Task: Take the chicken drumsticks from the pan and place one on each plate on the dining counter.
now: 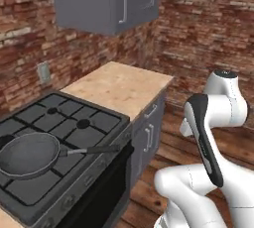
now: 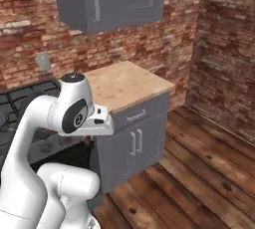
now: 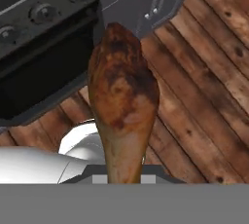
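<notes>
A reddish-brown roasted chicken drumstick (image 3: pixel 122 101) stood straight out from the gripper (image 3: pixel 124 178), its thin bone end pinched between the closed jaws and its thick end pointing away, above the brown wooden plank floor (image 3: pixel 204 96) before the black oven front (image 3: pixel 44 67). The round dark grey frying pan (image 1: pixel 27 153) sat on the black stove grates (image 1: pixel 74 123).

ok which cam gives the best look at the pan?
Left base view: the pan sits whole on the stove grates, handle pointing right, nothing in it. In the right base view the arm stands in front of that end of the stove.
</notes>
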